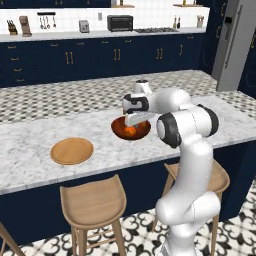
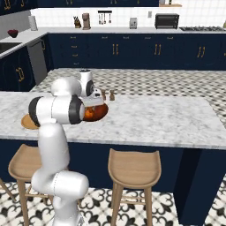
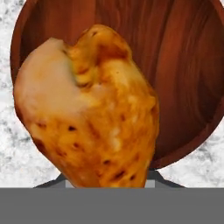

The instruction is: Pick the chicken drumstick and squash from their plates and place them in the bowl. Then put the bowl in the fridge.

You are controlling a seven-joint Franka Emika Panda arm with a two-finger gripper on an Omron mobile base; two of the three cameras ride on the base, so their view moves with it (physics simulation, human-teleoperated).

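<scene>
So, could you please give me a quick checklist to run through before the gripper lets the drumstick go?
1. Chicken drumstick held at the gripper: ok, it hangs right before the hand camera.
2. Drumstick above the bowl: ok, the bowl's inside lies behind it.
3. Bowl upright on the marble counter: ok.
4. Squash in the bowl: cannot tell; something orange lies inside.
5. Tan plate bare: ok.
6. Fridge door open: not ok, it looks shut.
</scene>
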